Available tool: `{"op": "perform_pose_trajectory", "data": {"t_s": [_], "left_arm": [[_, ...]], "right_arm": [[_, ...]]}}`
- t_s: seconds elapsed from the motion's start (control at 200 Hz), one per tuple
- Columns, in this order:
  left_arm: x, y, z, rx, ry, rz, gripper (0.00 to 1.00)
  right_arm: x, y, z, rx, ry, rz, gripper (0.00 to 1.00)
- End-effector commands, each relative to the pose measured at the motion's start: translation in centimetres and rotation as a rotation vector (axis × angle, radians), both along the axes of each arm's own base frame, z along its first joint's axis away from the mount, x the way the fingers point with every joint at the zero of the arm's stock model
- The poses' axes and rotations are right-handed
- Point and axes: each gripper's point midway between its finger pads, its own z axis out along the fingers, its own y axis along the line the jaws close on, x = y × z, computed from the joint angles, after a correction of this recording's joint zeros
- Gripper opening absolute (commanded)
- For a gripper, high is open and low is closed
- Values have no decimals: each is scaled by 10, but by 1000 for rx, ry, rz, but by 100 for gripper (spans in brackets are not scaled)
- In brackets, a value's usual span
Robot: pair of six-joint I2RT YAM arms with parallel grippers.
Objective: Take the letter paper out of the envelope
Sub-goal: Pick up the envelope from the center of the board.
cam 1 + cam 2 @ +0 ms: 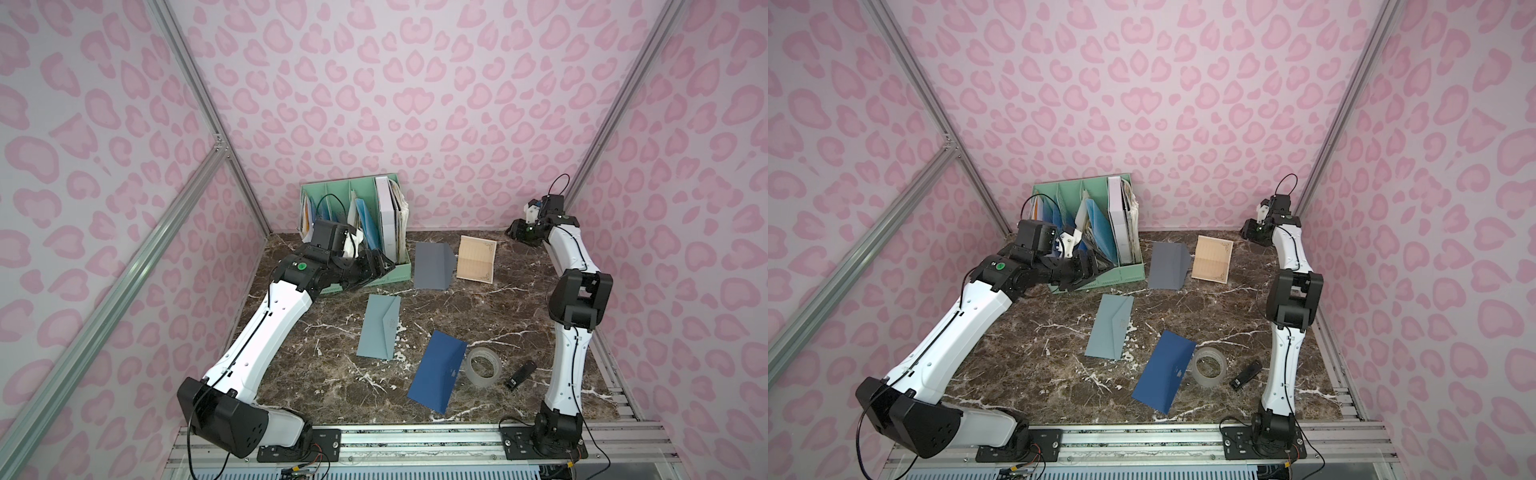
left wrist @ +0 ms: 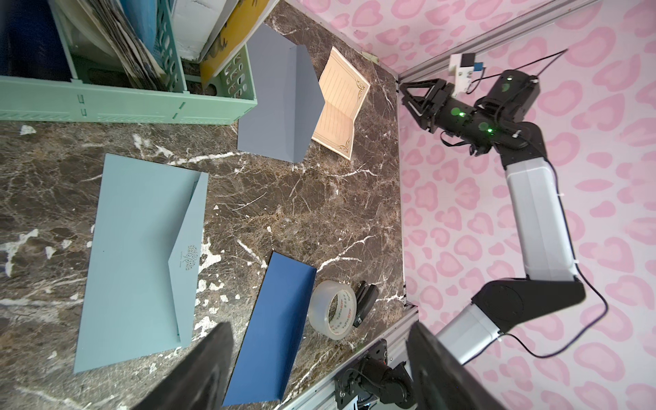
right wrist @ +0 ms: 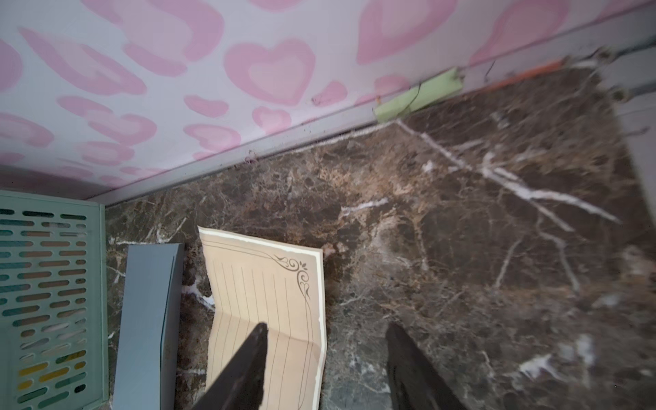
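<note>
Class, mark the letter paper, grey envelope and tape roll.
letter paper (image 1: 476, 259), in a top view, sheet's middle.
grey envelope (image 1: 432, 266), in a top view, its body.
tape roll (image 1: 470, 369), in a top view, its rim.

The letter paper (image 1: 476, 259) is matt, the marble-look tabletop (image 1: 519, 316) smooth
</note>
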Motion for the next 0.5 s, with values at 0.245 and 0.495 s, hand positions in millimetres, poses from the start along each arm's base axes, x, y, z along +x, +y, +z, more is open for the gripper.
{"op": "perform_pose_trajectory", "data": {"t_s": [0.245, 0.495], "left_arm": [[-8, 18, -27, 101, 73, 40, 72], [-27, 79, -74, 354, 227, 238, 68]], "right_arm": [[-33, 52, 133, -54, -327, -18, 53], [-127, 191, 140, -58, -344, 112, 53]]}}
